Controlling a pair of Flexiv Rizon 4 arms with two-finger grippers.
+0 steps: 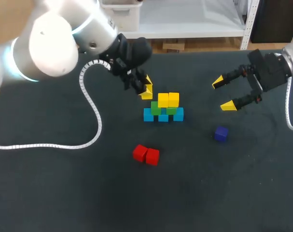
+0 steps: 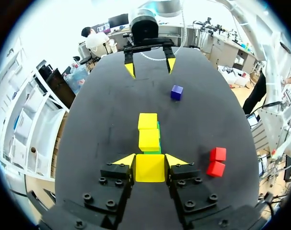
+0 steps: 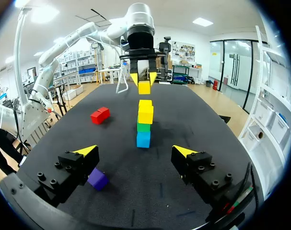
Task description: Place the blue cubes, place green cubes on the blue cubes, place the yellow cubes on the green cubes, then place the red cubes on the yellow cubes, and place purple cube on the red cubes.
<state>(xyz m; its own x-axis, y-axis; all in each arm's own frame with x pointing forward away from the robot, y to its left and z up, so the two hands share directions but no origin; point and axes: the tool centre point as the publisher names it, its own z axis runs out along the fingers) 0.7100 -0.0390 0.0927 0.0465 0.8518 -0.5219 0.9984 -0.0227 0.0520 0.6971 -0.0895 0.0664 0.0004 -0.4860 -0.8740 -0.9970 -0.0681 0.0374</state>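
My left gripper (image 1: 144, 89) is shut on a yellow cube (image 2: 150, 167), held just behind the left end of the stack. The stack has blue cubes (image 1: 163, 117) at the bottom, green cubes (image 1: 156, 109) on them and two yellow cubes (image 1: 168, 100) on top. In the left wrist view the stacked yellow cubes (image 2: 148, 139) lie straight ahead of the fingers. Two red cubes (image 1: 146, 154) lie side by side in front of the stack. A purple cube (image 1: 221, 134) sits to the right. My right gripper (image 1: 225, 94) hangs open and empty right of the stack, with the purple cube (image 3: 98, 179) under its one finger.
A white coiled cable (image 1: 90, 104) from the left arm trails over the dark table (image 1: 64, 193) at the left. Bare dark mat lies in front of the red cubes and between the stack and my right gripper.
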